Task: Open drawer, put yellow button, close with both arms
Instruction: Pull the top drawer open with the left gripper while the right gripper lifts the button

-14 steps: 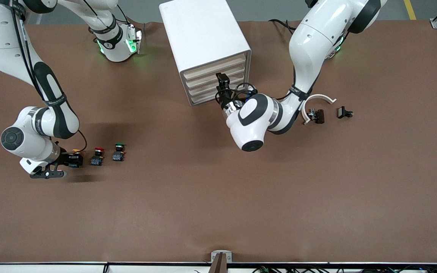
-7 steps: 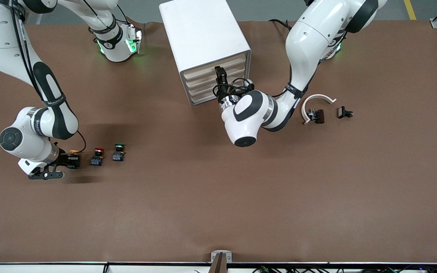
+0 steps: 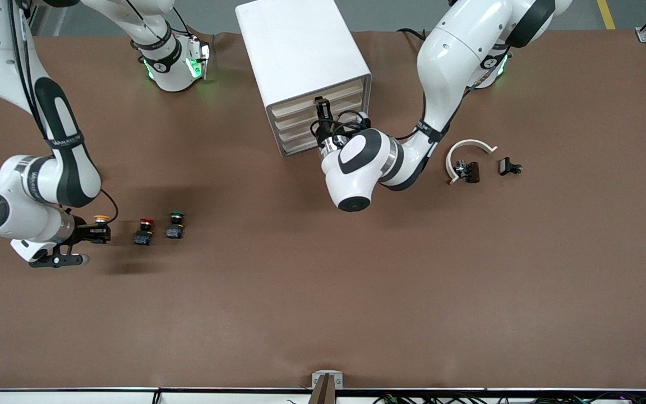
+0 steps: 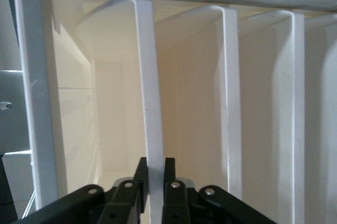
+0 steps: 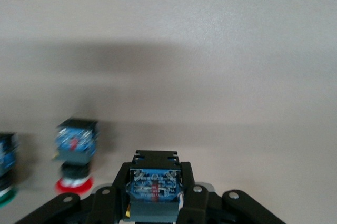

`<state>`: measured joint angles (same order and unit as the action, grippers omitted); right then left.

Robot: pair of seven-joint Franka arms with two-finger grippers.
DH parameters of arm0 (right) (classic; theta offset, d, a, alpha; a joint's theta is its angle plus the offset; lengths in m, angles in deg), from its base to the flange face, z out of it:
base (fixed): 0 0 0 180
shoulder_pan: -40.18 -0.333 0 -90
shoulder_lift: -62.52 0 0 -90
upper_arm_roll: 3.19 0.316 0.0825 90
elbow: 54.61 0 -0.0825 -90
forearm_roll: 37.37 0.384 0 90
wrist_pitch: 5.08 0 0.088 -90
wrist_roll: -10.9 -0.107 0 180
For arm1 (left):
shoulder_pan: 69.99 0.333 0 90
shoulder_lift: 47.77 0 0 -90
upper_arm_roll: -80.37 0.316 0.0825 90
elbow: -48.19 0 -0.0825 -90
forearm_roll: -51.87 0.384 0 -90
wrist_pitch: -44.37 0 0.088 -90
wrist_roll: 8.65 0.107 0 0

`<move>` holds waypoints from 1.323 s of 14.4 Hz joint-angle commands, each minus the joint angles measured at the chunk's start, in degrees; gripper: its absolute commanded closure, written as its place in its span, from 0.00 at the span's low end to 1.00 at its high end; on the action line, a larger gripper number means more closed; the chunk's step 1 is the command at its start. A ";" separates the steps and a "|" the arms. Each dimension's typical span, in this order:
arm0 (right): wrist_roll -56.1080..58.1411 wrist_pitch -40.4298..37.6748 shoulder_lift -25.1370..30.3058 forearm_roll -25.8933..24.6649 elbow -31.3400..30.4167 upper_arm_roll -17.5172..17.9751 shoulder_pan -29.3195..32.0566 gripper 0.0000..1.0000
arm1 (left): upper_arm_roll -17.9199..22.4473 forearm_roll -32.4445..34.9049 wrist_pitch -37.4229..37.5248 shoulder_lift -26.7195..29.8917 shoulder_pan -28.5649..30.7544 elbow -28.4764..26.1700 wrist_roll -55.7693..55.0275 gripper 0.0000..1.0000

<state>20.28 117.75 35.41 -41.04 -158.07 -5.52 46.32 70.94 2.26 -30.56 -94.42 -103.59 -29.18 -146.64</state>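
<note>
The right hand (image 3: 100,232) grips the yellow button (image 3: 100,219) by its black-and-blue body, fingers (image 5: 190,198) closed on either side of it, above the counter (image 3: 323,292) at the right arm's end, just beside the red-capped button (image 3: 144,231) and the green-capped button (image 3: 175,225) standing there. The left hand (image 3: 319,111) sits at the front of the white cabinet (image 3: 300,62), its fingers (image 4: 169,174) pinched tight on the thin front edge of the drawer (image 4: 152,108), one of the upper ones, which remains in the stack. A white curved part (image 3: 467,152) and two small dark pieces lie toward the left arm's end
</note>
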 commanded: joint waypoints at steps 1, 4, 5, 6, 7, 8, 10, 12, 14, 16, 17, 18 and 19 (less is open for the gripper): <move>-4.34 -8.61 4.15 -0.20 1.76 0.13 -1.74 0.72 | 1.17 -0.49 -0.03 -0.02 1.17 0.28 0.26 0.95; -12.25 -16.47 8.90 -0.29 2.74 0.13 -5.60 0.72 | 1.61 -0.49 -3.01 -0.11 2.84 1.87 1.23 0.95; -14.89 -19.10 10.39 -0.29 3.09 0.13 -6.92 0.72 | 2.13 -0.40 -5.29 -0.02 2.84 1.87 0.71 0.95; -16.83 -21.73 11.45 -0.20 3.87 0.13 -8.24 0.71 | 3.70 -0.66 -6.09 0.07 2.84 1.96 0.96 0.95; -19.28 -24.89 12.33 -0.29 4.93 0.13 -9.65 0.72 | 4.42 -0.66 -6.27 0.07 2.93 2.48 1.31 0.95; -22.62 -28.06 13.04 -0.20 6.33 0.22 -11.23 0.71 | 5.12 -0.66 -6.36 -0.02 3.28 3.35 1.41 0.95; -29.91 -34.56 13.57 -0.03 9.75 0.22 -15.09 0.72 | 6.61 -0.66 -7.41 -0.02 3.55 4.06 1.75 0.95; -38.26 -41.07 13.57 0.41 13.53 0.22 -19.57 0.72 | 7.76 -0.66 -7.68 -0.02 4.16 4.94 2.11 0.94; -47.47 -44.77 13.57 3.30 16.00 0.22 -23.53 0.72 | 8.03 -0.66 -8.03 -0.02 5.21 5.30 2.89 0.89; -59.33 -45.58 13.57 5.68 17.50 0.22 -28.27 0.71 | 8.03 -0.66 -9.00 0.33 5.92 5.30 4.22 0.59; -66.09 -45.58 13.57 6.47 18.20 0.22 -31.34 0.71 | 8.03 -0.66 -9.09 0.33 6.01 5.30 4.22 0.16; -71.20 -45.32 13.49 7.52 18.82 0.22 -33.89 0.71 | 8.03 -0.66 -9.09 0.42 6.53 5.30 4.22 0.00; -77.00 -45.05 13.31 9.53 19.26 0.22 -36.62 0.72 | 7.94 -0.66 -9.09 0.60 7.06 5.30 4.22 0.00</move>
<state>-47.17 73.47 49.15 -34.01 -140.83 -4.57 14.20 78.52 1.86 -38.89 -94.14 -96.99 -23.80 -143.22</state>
